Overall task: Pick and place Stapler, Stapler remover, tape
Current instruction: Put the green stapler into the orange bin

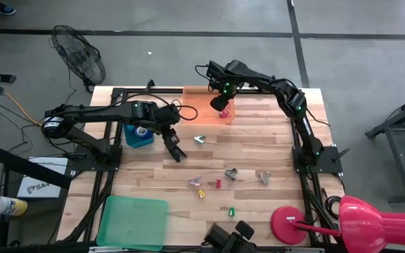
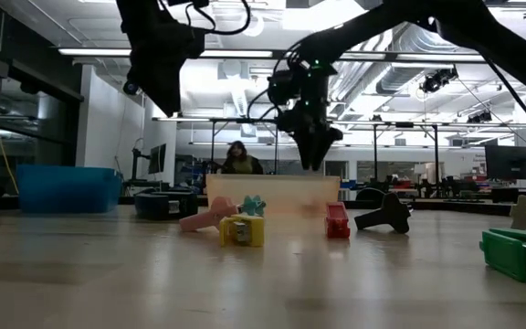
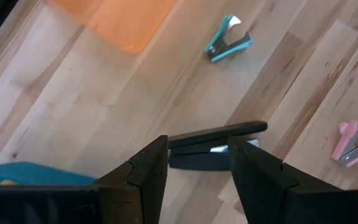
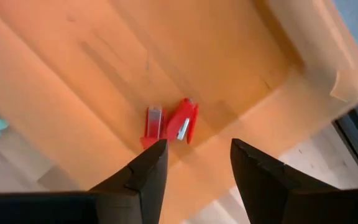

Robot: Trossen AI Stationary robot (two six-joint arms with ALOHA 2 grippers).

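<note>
- The black stapler [image 1: 175, 147] lies flat on the wooden worktop [image 1: 259, 140], a little left of centre, its long axis running diagonally; in the high view its lower end points toward the near right of the worktop.
- The left gripper [image 1: 173, 144] hangs directly above the stapler. In the left wrist view its fingers [image 3: 143, 171] stand apart, high above the stapler's [image 3: 216, 145] body; they do not touch it.
- The right gripper [image 1: 221, 100] hovers over the orange tray [image 1: 197, 97] at the far edge of the worktop. Its fingers [image 4: 261, 174] are spread and hold nothing.
- One red staple remover [image 4: 171, 126] lies on the tray floor, just below that gripper, apart from the fingers.
- One teal staple remover [image 1: 200, 140] lies on the worktop right of the stapler, jaws open.
- Toward the near half of the worktop a loose cluster of small coloured pieces [image 1: 216, 184] is scattered: I count about seven, among them pink, yellow, red, green and grey ones; their exact kinds are too small to tell.
- A blue bin [image 1: 139, 135] stands beside the left arm, with something ring-shaped inside.
- One green tray [image 1: 133, 221] sits at the near left corner.
- One red desk lamp [image 1: 357, 223] stands at the near right corner.
</note>
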